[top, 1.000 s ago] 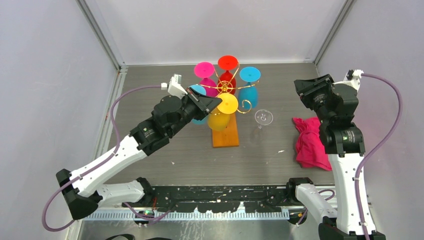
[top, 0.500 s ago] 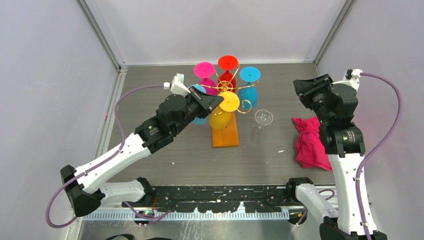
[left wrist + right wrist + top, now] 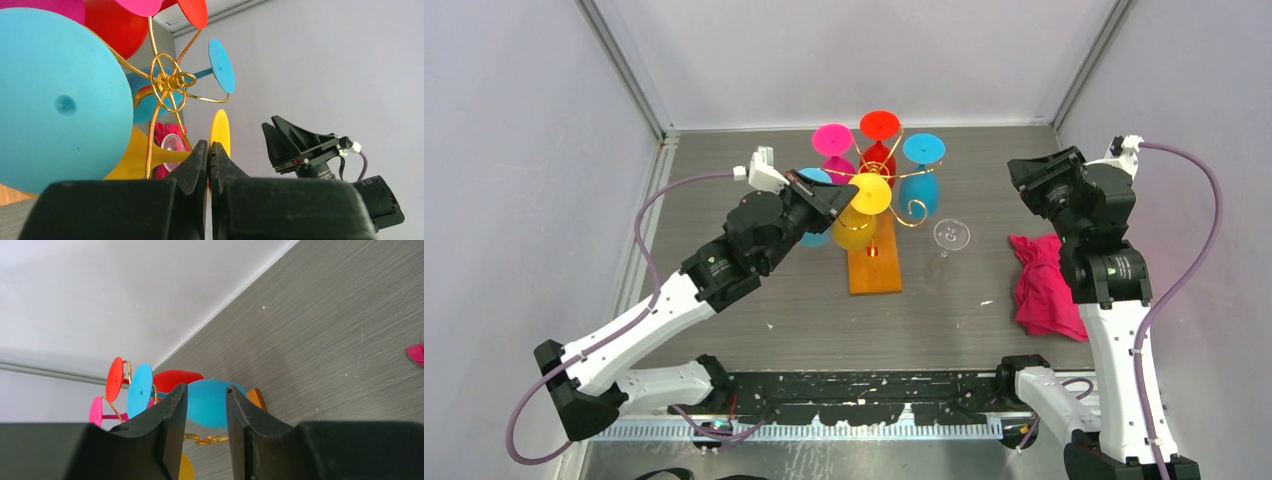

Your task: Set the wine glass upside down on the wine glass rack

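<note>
The wine glass rack [image 3: 894, 176] is a gold wire stand on an orange wooden base [image 3: 876, 272]. Pink, red and two blue glasses hang on it upside down. A yellow wine glass [image 3: 855, 234] is tilted at the rack's near side, foot up. My left gripper [image 3: 854, 201] is shut on the edge of its foot. In the left wrist view the gripper [image 3: 209, 145] pinches the yellow foot [image 3: 219, 131], and the stem crosses a gold wire [image 3: 150, 150]. My right gripper [image 3: 1031, 178] hangs open and empty to the right; its wrist view shows the gripper [image 3: 206, 388] facing a blue glass [image 3: 210, 402].
A clear wine glass [image 3: 951, 236] stands on the table just right of the rack. A crumpled pink cloth [image 3: 1046, 285] lies further right, under my right arm. Walls close off the back and both sides.
My left gripper has carried the yellow glass a little back and left, closer to the rack's post. The right arm has barely shifted.
</note>
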You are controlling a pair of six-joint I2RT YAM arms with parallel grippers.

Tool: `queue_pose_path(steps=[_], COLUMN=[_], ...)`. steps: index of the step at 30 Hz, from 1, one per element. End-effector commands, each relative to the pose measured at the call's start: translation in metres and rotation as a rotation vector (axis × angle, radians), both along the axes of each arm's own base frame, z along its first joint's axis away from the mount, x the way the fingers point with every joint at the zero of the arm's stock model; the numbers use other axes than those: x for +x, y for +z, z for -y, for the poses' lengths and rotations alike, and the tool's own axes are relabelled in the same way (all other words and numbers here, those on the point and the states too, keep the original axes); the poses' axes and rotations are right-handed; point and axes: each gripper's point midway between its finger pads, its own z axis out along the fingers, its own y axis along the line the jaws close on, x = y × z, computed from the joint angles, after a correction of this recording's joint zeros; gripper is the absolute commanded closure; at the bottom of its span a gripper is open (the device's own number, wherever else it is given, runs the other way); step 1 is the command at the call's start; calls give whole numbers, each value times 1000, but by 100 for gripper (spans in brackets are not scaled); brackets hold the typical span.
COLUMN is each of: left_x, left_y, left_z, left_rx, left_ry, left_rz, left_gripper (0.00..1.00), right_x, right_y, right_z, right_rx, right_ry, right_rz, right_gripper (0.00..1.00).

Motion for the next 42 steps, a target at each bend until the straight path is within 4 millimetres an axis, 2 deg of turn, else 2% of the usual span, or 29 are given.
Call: queue_pose_path(steps=[1,13,42], left_x=[-3,-9,-23], left_y=[25,23,9], left_z=[-13,-26,-38], left_rx=[-52,-50,-68], left_ry=[43,64,66], left_rz=[41,38,23], left_gripper=[99,100,100], right_x=[0,2,1], right_y=[24,21,18], right_z=[2,1,1], right_rx=[-17,-15,-12], right_ry=[-6,-6,-6], right_rz=[70,64,51], right_gripper=[60,60,60])
